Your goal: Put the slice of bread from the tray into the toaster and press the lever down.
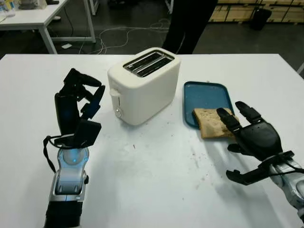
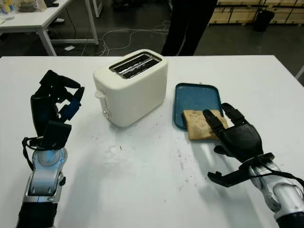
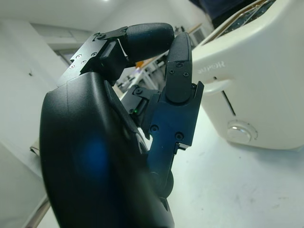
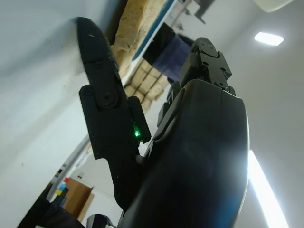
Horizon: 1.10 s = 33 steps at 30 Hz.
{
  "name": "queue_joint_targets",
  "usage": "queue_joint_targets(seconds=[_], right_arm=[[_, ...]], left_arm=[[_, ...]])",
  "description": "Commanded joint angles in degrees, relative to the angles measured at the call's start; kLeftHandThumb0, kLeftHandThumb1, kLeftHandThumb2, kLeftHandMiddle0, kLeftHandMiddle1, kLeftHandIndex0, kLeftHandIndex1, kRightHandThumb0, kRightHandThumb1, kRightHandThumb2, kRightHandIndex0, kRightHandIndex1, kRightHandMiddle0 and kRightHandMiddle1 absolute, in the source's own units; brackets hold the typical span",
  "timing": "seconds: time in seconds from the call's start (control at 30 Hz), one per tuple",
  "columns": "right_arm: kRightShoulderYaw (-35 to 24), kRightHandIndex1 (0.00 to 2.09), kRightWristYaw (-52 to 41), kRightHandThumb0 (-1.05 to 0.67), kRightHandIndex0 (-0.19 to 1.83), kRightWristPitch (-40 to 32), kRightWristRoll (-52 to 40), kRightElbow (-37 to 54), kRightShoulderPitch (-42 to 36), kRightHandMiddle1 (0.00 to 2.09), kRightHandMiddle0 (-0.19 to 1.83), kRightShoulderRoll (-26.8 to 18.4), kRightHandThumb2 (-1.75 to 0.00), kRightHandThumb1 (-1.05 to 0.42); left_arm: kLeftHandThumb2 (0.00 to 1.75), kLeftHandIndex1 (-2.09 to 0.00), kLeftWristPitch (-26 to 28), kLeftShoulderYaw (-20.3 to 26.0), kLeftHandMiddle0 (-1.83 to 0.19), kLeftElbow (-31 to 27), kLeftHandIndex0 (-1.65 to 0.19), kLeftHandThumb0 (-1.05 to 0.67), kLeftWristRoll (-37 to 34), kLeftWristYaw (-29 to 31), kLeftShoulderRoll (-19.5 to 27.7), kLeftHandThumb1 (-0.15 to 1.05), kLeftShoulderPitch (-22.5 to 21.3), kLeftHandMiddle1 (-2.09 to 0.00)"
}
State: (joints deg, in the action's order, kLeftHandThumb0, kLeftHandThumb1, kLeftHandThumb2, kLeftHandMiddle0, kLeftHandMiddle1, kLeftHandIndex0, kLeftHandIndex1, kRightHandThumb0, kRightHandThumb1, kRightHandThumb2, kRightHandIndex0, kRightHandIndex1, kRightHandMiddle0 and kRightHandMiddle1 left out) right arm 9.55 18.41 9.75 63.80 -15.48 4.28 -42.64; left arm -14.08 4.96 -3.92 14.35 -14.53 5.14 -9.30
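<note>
Two robot hands come up from the bottom edge of the head camera's frame. The right robot hand (image 1: 251, 135), at lower right, reaches palm-down toward the slice of bread (image 1: 212, 122), with one finger (image 1: 227, 118) lying over the slice's right edge and another beside it. It has not closed on the bread; whether the first fingertip presses on the crust or hovers just above it is hard to tell from this angle. Its thumb sticks out low over the white surface (image 1: 156, 185), nearer the bottom of the frame.

The bread sits at the near end of a blue tray (image 1: 204, 94), right of centre, overhanging the tray's lower edge onto the surface.

The left robot hand (image 1: 78, 107), at left of frame, stands upright with its fingers curled and nothing in them, parked beside the toaster.

The white toaster (image 1: 142, 85) stands at upper centre, between the two hands, its two slots open at the top. Its lever (image 1: 114, 92) is on the end facing lower left, and appears to be up, with a round knob below it.

A person in dark clothing stands at the top of the frame, behind the surface.

The step in hand looks like the pickup. The next move calls for thumb and fingers to close on the slice, then lift it across to a slot.
</note>
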Motion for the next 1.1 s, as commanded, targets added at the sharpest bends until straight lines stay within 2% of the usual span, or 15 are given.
queue_joint_targets(seconds=[0.0, 0.07, 0.27, 0.33, 0.37, 0.47, 0.67, 0.83, 1.0, 1.03, 1.07], right_arm=[[1.93, 0.0, 0.41, -0.56, 0.0, 0.4, -0.57, -2.19, -0.03, 0.0, 0.0, -0.22, 0.0, -0.82], [2.55, 0.0, 0.86, -0.45, 0.0, 0.29, -1.1, -2.62, 0.34, 0.0, 0.0, -0.52, -0.01, -0.85], [3.84, 0.0, -0.88, -0.55, 0.0, -0.72, -1.25, -1.96, 0.94, 0.0, 0.0, -1.65, 0.0, -0.84], [4.3, 0.0, -2.0, -0.26, 0.0, -1.28, -0.63, -1.29, 1.1, 0.0, 0.0, -2.02, -0.16, -0.9], [4.62, 0.0, -2.82, -0.25, 0.0, -1.52, -0.44, -0.92, 1.22, 0.0, 0.0, -2.16, -0.15, -0.91], [5.73, 0.0, -4.04, -0.07, 0.0, -1.57, -0.03, -0.31, 1.62, 0.0, 0.0, -2.63, -0.31, -0.92], [9.33, 0.0, -6.69, -0.01, 0.0, -2.56, 2.29, -1.81, 4.12, 0.0, 0.0, -2.34, -0.24, -0.92], [13.12, 0.0, -6.83, -0.06, 0.0, -2.4, 3.51, -6.27, 7.89, 0.0, 0.0, -1.45, -0.13, -0.92], [15.87, 0.01, -5.45, -0.06, 0.02, -1.95, 2.89, -10.04, 10.36, 0.0, 0.0, -1.15, -0.1, -0.92], [16.06, 0.11, -3.84, -0.05, 0.03, -1.34, 2.52, -10.56, 10.51, 0.03, 0.02, -1.19, -0.09, -0.92], [16.32, 0.43, -2.38, -0.06, 0.01, -0.85, 2.38, -10.77, 10.57, 0.18, 0.02, -1.39, -0.04, -0.92]], left_arm=[[0.26, -1.64, -0.43, 0.15, -0.81, -0.55, -0.55, -0.33, 0.2, -0.12, 0.25, 0.92, -0.42, -1.75], [0.26, -1.63, -0.32, 0.15, -0.82, -0.61, -0.55, -0.33, 0.38, -0.24, 0.23, 0.92, -0.44, -1.75], [0.26, -1.62, -0.53, 0.05, -0.82, -0.52, -0.56, -0.34, 0.29, -0.09, 0.28, 0.92, -0.58, -1.75], [0.25, -1.62, -0.59, 0.01, -0.82, -0.5, -0.56, -0.33, -0.19, 0.16, 0.15, 0.92, -0.63, -1.75], [0.25, -1.61, -0.61, -0.06, -0.82, -0.52, -0.56, -0.33, 0.12, 0.05, 0.22, 0.92, -0.64, -1.75], [0.26, -1.61, -0.37, -0.16, -0.82, -0.76, -0.55, -0.35, 0.87, -0.29, 0.25, 0.92, -0.6, -1.75], [0.26, -1.62, -0.13, 0.08, -0.81, -1.18, -0.55, -0.35, 0.36, -0.57, -0.2, 0.92, -0.56, -1.75], [0.27, -1.64, -0.11, 0.05, -0.8, -1.76, -0.54, -0.35, 0.58, -0.64, -0.1, 0.92, -0.28, -1.75], [0.27, -1.63, -0.58, 0.16, -0.8, -1.91, -0.53, -0.34, 0.1, -0.65, -0.21, 0.92, -0.11, -1.75], [0.26, -1.63, -1.02, 0.17, -0.8, -1.75, -0.53, -0.34, 0.07, -0.73, -0.2, 0.92, -0.13, -1.75], [0.26, -1.63, -1.22, 0.17, -0.8, -1.68, -0.54, -0.33, 0.04, -0.76, -0.19, 0.92, -0.13, -1.75]])
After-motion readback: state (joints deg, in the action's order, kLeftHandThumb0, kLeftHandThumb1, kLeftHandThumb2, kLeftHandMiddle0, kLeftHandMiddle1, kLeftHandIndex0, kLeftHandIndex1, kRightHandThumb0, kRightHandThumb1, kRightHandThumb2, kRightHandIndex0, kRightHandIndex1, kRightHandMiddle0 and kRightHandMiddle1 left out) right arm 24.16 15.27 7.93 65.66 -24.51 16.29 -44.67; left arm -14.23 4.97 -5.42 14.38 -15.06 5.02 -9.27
